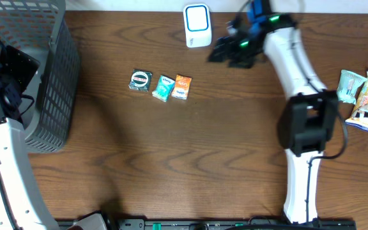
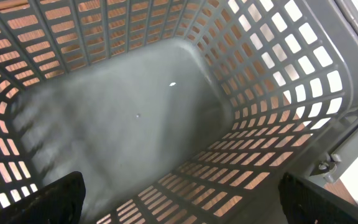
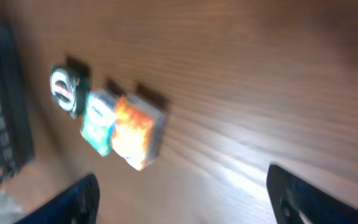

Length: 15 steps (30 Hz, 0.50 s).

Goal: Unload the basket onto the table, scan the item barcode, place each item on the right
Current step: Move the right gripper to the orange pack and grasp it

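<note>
Orange foil packet [image 1: 182, 86] is lying on the wooden surface [image 1: 235, 140] near the white boxy scanner [image 1: 197, 25]. The right hand [image 3: 182, 190], hovering spread and empty beside the scanner, should be descending squarely over the packet.

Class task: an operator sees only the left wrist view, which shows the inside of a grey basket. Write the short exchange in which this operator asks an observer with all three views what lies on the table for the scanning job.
Operator: All I see is the inside of the basket, with nothing in it. Where are the items?
Observer: Three small packets lie in a row on the table, to the right of the basket.
Operator: And the scanner?
Observer: The white scanner stands at the table's far edge, behind the packets and slightly to their right.
</note>
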### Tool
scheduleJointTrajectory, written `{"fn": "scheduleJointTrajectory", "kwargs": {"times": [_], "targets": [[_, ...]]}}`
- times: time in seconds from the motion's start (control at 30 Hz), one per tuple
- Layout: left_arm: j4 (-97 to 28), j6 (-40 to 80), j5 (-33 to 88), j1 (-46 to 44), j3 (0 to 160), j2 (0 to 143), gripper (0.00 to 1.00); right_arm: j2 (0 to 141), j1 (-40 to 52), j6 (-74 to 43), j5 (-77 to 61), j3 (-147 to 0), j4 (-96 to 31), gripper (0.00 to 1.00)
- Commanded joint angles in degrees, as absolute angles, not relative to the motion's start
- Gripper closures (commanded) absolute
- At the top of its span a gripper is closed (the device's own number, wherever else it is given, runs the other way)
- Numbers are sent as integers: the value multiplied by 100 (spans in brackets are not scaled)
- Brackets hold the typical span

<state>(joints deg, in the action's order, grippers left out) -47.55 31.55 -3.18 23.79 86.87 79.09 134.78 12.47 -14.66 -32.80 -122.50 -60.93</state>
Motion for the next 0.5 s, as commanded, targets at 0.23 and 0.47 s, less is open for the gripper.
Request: {"fn": "scheduleJointTrajectory", "kwargs": {"times": [0.23, 0.47], "targets": [[-4755, 3181, -370, 2399, 8722, 7909, 2, 13465, 2198, -3288, -3153, -11028, -4654, 26], [-4755, 3181, -370, 2399, 8722, 7909, 2, 13472, 2383, -3387, -2840, -10704, -4491, 33]]}}
